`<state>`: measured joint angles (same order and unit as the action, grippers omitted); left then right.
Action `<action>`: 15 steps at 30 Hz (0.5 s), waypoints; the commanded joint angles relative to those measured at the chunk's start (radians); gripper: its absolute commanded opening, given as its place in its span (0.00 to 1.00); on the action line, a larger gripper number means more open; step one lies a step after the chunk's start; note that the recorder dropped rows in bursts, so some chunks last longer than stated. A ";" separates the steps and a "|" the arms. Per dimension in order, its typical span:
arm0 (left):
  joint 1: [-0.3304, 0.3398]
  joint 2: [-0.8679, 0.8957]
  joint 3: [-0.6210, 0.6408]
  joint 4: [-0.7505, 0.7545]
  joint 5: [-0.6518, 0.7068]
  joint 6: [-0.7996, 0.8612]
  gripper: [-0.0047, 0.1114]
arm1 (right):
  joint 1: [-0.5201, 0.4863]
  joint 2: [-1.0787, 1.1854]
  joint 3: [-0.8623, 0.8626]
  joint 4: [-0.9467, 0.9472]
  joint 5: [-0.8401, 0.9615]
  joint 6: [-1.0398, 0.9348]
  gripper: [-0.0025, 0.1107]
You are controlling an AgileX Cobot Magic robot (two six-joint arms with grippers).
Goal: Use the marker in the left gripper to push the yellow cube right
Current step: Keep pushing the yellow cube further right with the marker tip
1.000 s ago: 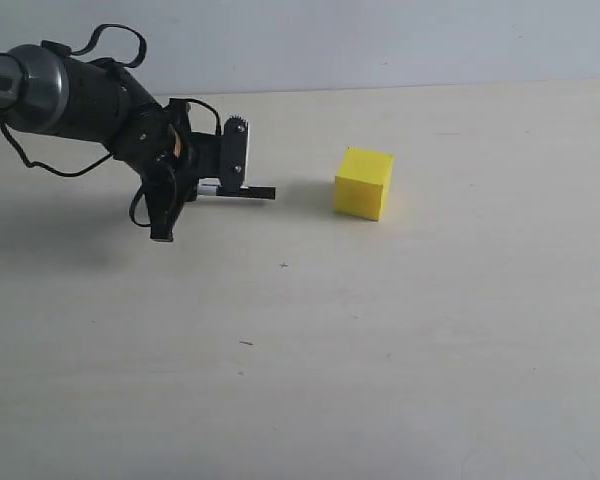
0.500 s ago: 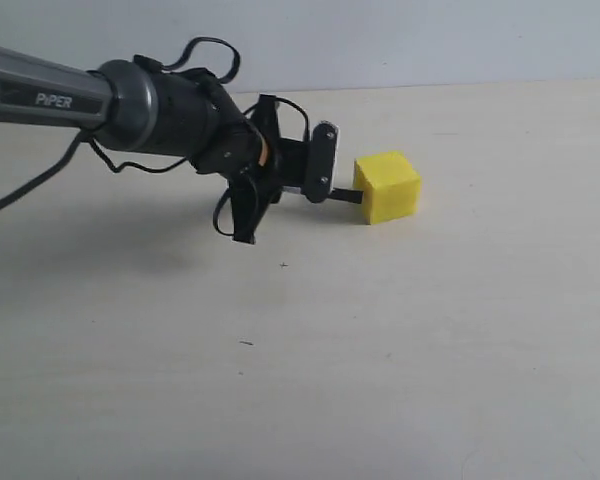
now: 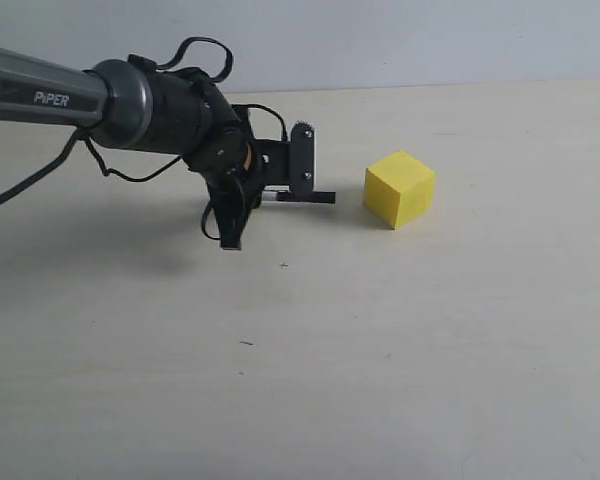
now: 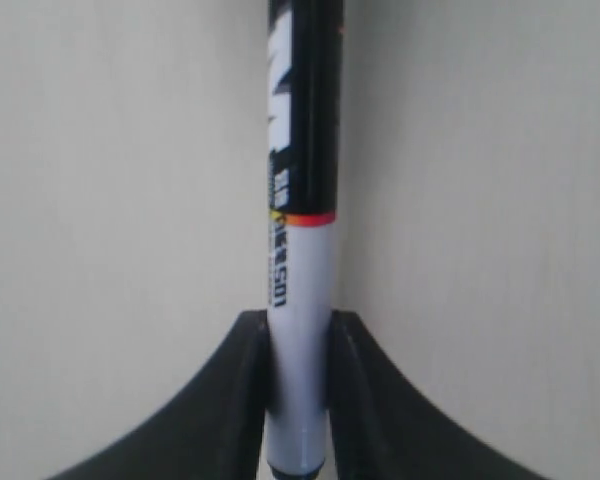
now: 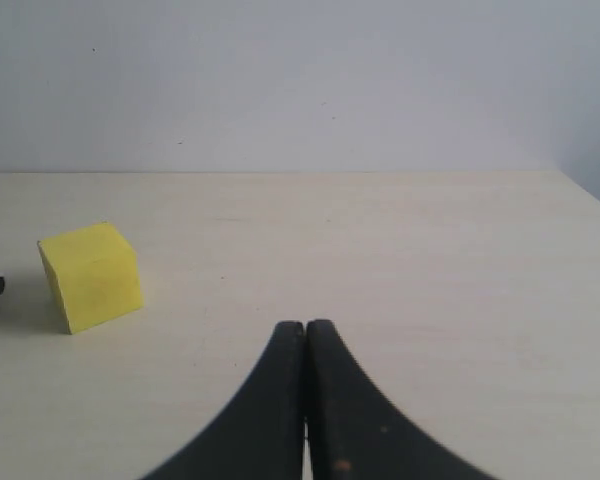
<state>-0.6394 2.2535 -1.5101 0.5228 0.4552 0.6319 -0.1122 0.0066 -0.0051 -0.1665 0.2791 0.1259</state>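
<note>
The yellow cube (image 3: 400, 188) rests on the pale table, turned corner-on; the right wrist view shows the cube (image 5: 90, 275) too. My left gripper (image 3: 280, 196) is shut on the marker (image 3: 315, 197), which lies level with its black cap pointing at the cube. A short gap separates cap and cube. In the left wrist view the marker (image 4: 302, 200) runs straight out from the left gripper (image 4: 298, 330), white barrel clamped between the black fingers (image 4: 245, 400). My right gripper (image 5: 305, 330) is shut and empty, well off to the cube's side, and outside the exterior view.
The pale table (image 3: 380, 350) stretches wide around the cube, with a grey wall (image 3: 430, 40) along its far edge. The grey arm marked PiPER (image 3: 50, 98) reaches in from the left, trailing black cables. Tiny dark specks (image 3: 245, 343) mark the tabletop.
The left arm swept right and the marker pushed the cube rightward, turning it. In the last half second the gripper pulled back left, opening a gap between cap and cube.
</note>
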 commanded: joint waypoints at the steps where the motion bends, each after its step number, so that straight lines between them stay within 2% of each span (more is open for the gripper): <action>1: -0.079 0.052 -0.083 -0.002 -0.097 -0.073 0.04 | -0.004 -0.007 0.005 -0.002 -0.013 0.002 0.02; 6: -0.077 0.075 -0.178 -0.001 0.074 -0.104 0.04 | -0.004 -0.007 0.005 -0.002 -0.013 0.002 0.02; 10: -0.046 0.075 -0.178 0.012 0.113 -0.167 0.04 | -0.004 -0.007 0.005 -0.002 -0.013 0.002 0.02; 15: -0.046 0.075 -0.178 0.021 0.122 -0.165 0.04 | -0.004 -0.007 0.005 -0.002 -0.013 0.002 0.02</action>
<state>-0.6835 2.3335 -1.6821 0.5387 0.5776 0.4788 -0.1122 0.0066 -0.0051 -0.1665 0.2791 0.1259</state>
